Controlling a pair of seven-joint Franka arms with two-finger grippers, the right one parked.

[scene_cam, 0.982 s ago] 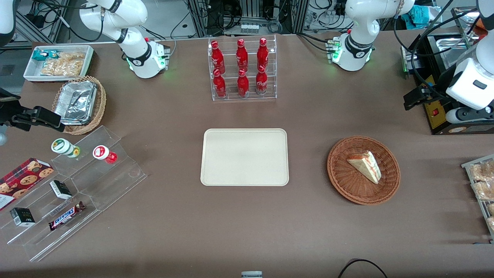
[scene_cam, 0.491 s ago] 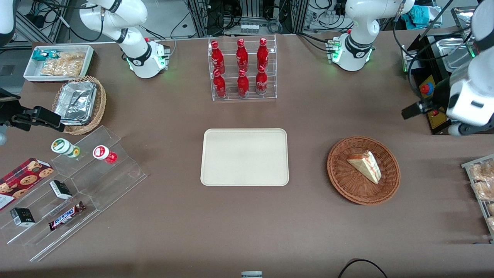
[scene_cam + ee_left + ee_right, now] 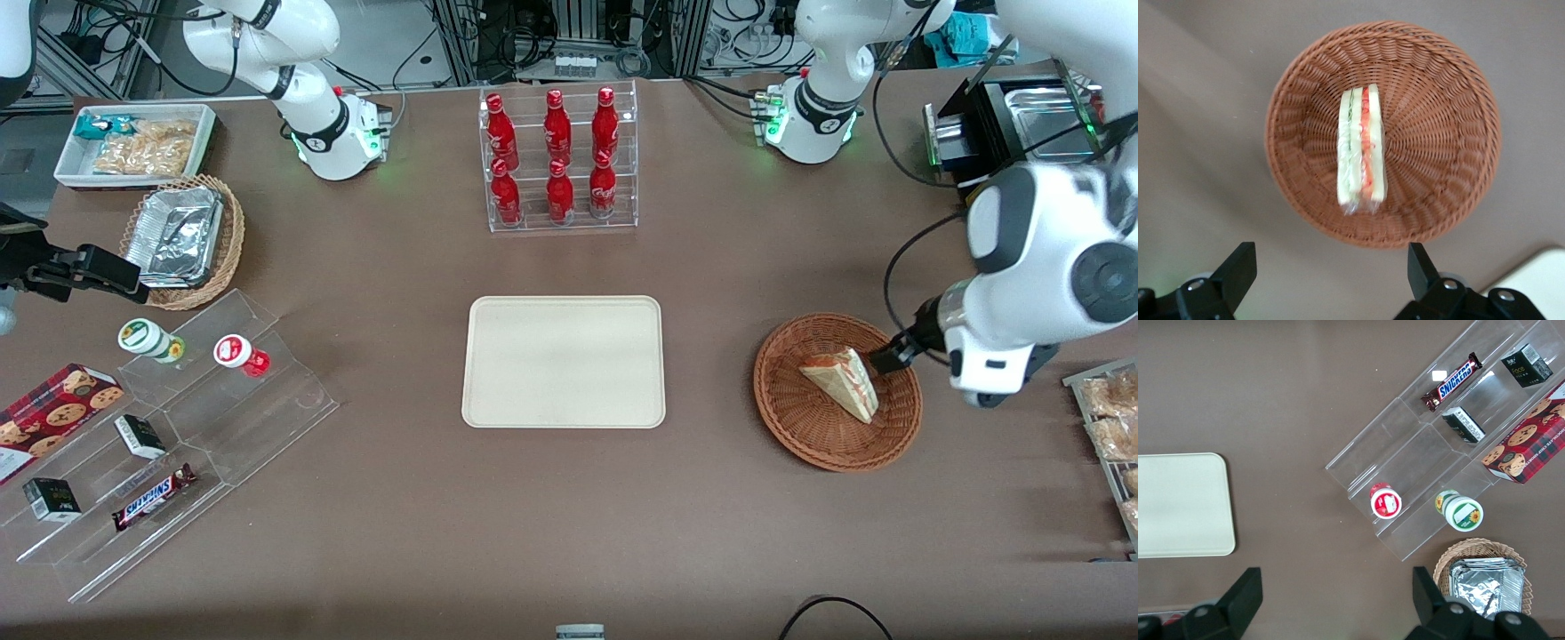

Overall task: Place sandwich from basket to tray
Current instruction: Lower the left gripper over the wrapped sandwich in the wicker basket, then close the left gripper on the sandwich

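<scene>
Wicker basket [image 3: 837, 391] holds your sandwich [image 3: 840, 382] near its middle, at three o'clock from the tray [image 3: 564, 362]. Your gripper [image 3: 1331, 277] hovers above the basket's rim, fingers spread wide, holding nothing.

White rounded arm — black joint caps, black-fingered gripper [image 3: 1328, 270].

The word SNICKERS stands on the chocolate bar [image 3: 1452, 382] on the clear plastic stand [image 3: 1418, 447], and "Face" can be read on the small black box [image 3: 1527, 363] beside it.
</scene>
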